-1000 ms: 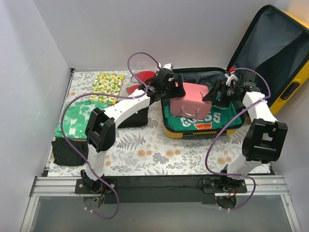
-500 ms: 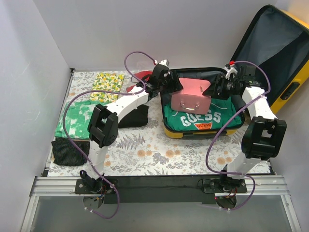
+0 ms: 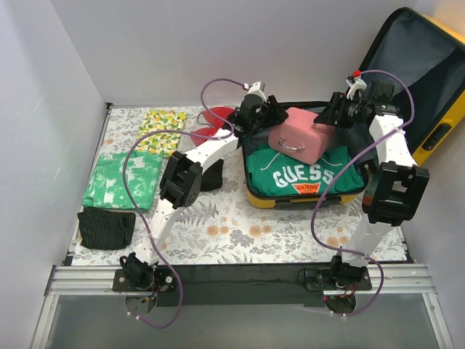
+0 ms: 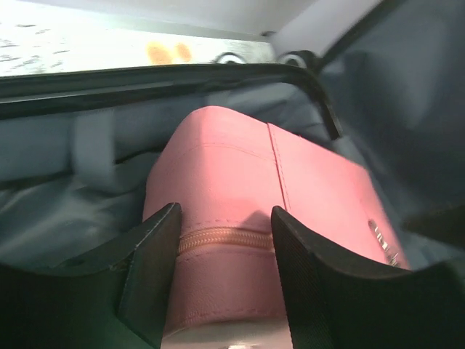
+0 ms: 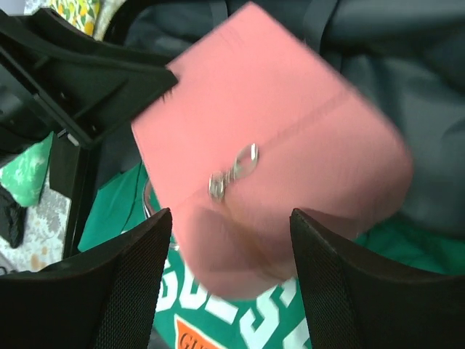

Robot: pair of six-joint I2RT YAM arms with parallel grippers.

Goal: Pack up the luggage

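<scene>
Left end effector grips pink case, right end effector spread open with it just ahead; lower level into luggage.

Floral table w/ luggage, green top, lemon cloth, striped cloth.

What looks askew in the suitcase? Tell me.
The pink case lies tilted, not flat, on the green shirt inside the luggage, with the left pincer clamped on its end.
</scene>
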